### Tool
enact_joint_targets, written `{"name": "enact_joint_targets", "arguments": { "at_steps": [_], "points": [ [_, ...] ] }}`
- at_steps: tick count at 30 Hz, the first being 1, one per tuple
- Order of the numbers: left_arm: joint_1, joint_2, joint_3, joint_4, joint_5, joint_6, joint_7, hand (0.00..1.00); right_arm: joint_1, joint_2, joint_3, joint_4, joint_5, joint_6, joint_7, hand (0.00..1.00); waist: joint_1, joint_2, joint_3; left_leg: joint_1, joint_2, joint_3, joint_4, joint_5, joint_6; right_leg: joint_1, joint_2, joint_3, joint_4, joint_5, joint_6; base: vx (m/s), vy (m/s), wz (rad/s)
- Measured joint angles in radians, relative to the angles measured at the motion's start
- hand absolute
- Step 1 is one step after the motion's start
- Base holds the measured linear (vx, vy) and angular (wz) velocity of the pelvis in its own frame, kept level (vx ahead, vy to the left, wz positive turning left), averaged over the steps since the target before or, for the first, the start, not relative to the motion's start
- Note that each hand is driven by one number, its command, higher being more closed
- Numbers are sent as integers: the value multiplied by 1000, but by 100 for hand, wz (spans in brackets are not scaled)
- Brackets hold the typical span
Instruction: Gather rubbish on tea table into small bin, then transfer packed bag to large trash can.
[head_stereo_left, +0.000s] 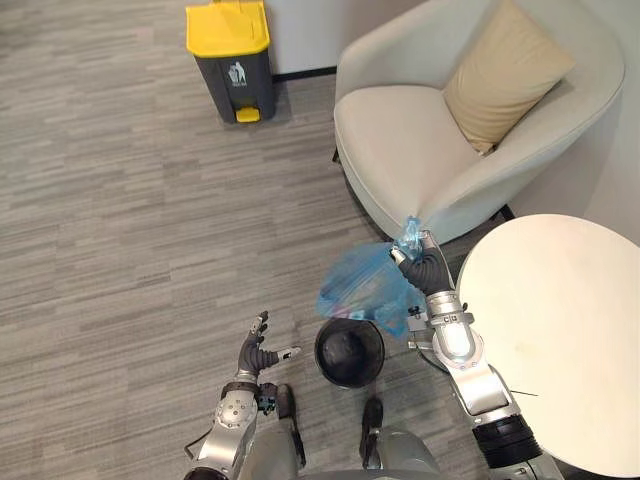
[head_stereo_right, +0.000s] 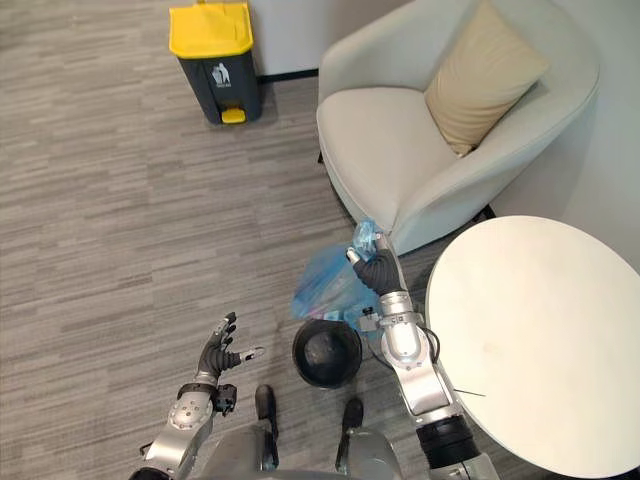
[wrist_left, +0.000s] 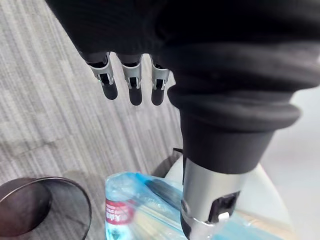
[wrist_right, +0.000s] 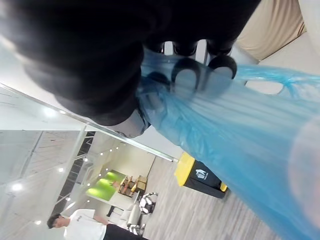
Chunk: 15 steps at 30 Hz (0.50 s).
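My right hand (head_stereo_left: 424, 266) is shut on the gathered neck of a translucent blue rubbish bag (head_stereo_left: 362, 286), which hangs lifted just above the small black bin (head_stereo_left: 349, 352) on the floor. In the right wrist view the fingers (wrist_right: 186, 70) curl round the blue bag (wrist_right: 235, 130). My left hand (head_stereo_left: 258, 352) hovers open to the left of the small bin, holding nothing; its fingers (wrist_left: 131, 80) are spread straight. A large grey trash can with a yellow lid (head_stereo_left: 231, 58) stands at the far wall.
A round white tea table (head_stereo_left: 560, 330) lies at the right. A cream armchair (head_stereo_left: 420, 140) with a tan cushion (head_stereo_left: 503, 75) stands behind the bag. Grey striped carpet (head_stereo_left: 130, 220) stretches between me and the large can.
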Motion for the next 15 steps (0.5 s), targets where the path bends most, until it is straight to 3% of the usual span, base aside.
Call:
{"name": "enact_joint_targets", "arguments": {
  "at_steps": [9, 15],
  "points": [
    [71, 2, 39, -213, 0, -22, -19, 0, 1, -71, -36, -81, 171, -34, 73, 100, 2, 9, -48, 87, -15, -3, -70, 13, 4, 86, 6, -7, -63, 13, 6, 35, 15, 2],
    [68, 44, 38, -361, 1, -76, -42, 0, 0, -144, -55, -101, 297, -55, 146, 100, 0, 17, -66, 114, -17, -4, -82, 17, 4, 111, 7, -4, -73, 14, 8, 6, 3, 0]
  ]
}}
